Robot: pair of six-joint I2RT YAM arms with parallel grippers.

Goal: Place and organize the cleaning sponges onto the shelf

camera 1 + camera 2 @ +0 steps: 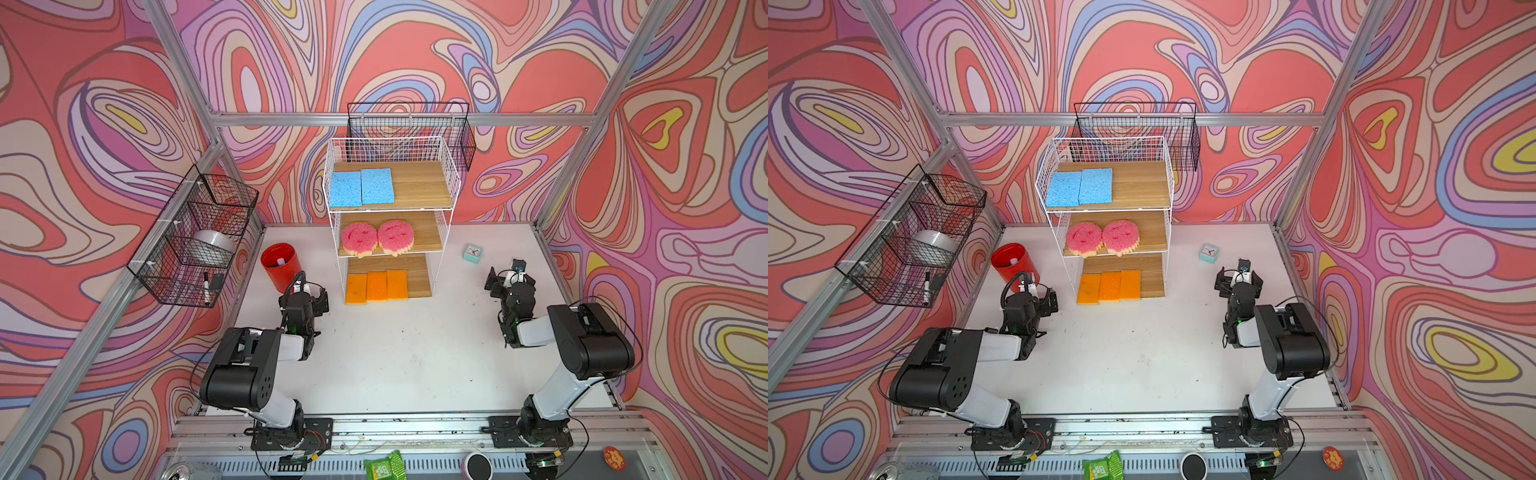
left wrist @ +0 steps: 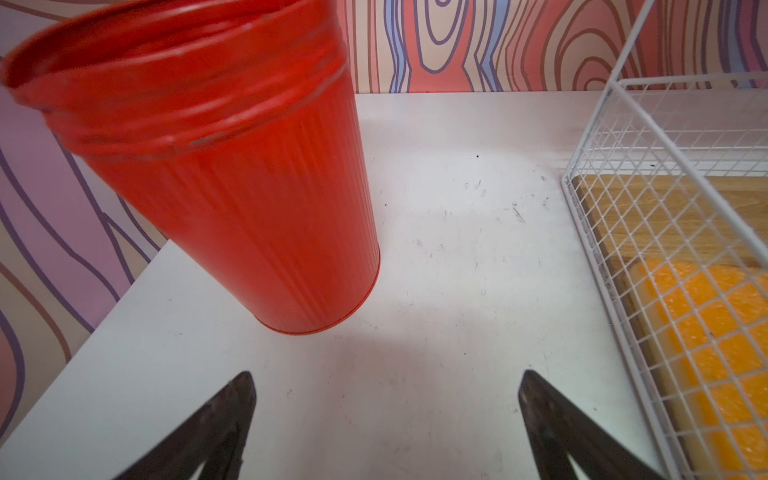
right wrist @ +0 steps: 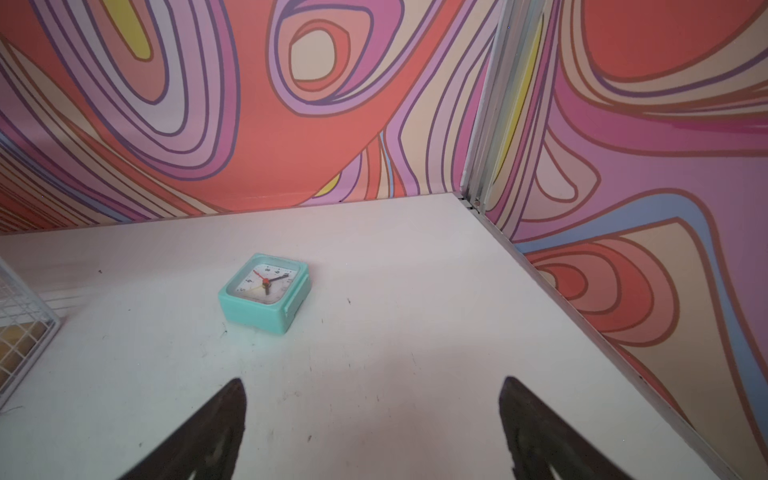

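**A:** Where is there room to move?

**B:** In both top views the white table [image 1: 395,361] lies bare from its near edge to the foot of the shelf [image 1: 422,183]. The left gripper [image 2: 386,374] hangs at 9 o'clock of that bare patch, jaws spread wide, nothing between them. The right gripper [image 3: 372,379] is at 3 o'clock, also released and empty.

**A:** And the edges?

**B:** Patterned walls [image 1: 104,166] close the left, right and far sides. A red bin [image 1: 280,266] stands at 10 o'clock, just beside the left gripper. A small green clock [image 3: 266,291] lies at 2 o'clock, near the far right corner.

**A:** What holds what?

**B:** The shelf stands at 12 o'clock by the far wall. Three orange sponges [image 1: 377,286] lie side by side on the bottom board, two pink sponges [image 1: 377,237] on the middle one, and two blue sponges [image 1: 361,187] on the fenced top. The bin holds something small and pale; I cannot tell what. A black wire basket [image 1: 166,266] on the left wall holds a white bowl and a marker [image 1: 206,286].
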